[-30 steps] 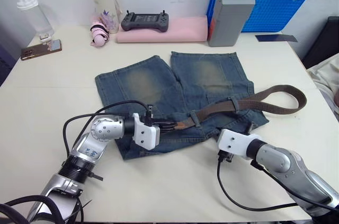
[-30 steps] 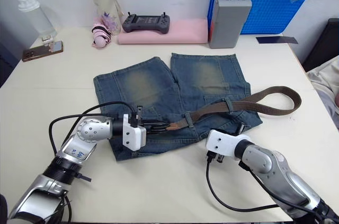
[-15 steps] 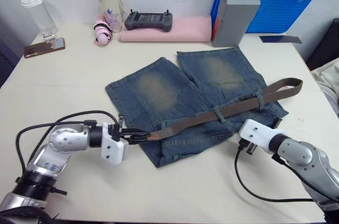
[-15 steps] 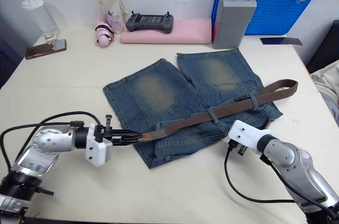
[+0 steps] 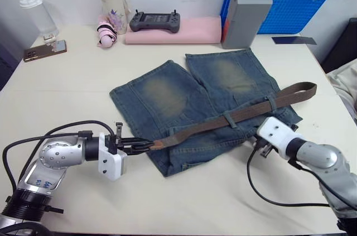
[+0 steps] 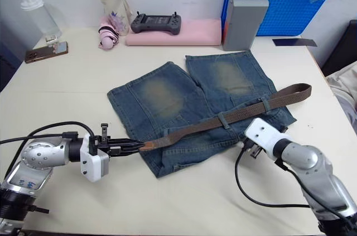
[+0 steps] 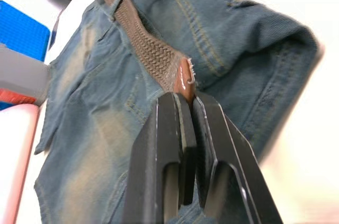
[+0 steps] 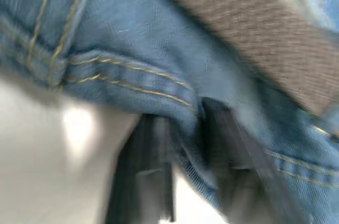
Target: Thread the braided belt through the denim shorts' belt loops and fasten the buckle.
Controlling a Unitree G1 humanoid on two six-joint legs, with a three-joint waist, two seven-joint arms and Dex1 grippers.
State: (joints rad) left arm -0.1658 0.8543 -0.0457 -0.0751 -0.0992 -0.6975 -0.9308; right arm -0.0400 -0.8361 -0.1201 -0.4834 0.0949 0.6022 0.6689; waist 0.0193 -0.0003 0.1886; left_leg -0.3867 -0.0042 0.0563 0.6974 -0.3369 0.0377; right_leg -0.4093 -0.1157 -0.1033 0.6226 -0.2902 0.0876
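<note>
Since a second ago: left gripper (image 5: 146,145) drawn out toward the robot's left with the tan tip of the braided belt (image 5: 234,118), strap pulled straighter and its slack loop by the right hip shortened; denim shorts (image 5: 198,102) dragged and turned a little on the table (image 5: 67,85).

Now: left gripper clenched on the belt tip, both black fingers (image 7: 180,144) pressed flat against the tan end, just off the waistband corner nearest the left arm. Right gripper (image 8: 180,150) opening at the denim edge at the shorts' right side, letting the cloth go.

Belt lying along the waistband, long axis running from the left gripper up and away toward the robot's right, passing under two belt loops (image 5: 229,120) and ending in a folded bend past the right hip. Buckle not made out.

Likely step: pulling the strap through the loops. Coming move turns on that line: the tip lies straight ahead of the left gripper, so any further draw should follow the strap's own axis, away from the shorts. Left arm far nearer the tip; right arm nearer the trailing bend.

No readable writing or brand on belt, shorts, bottle (image 5: 111,1) or blue crate (image 5: 290,1).
</note>
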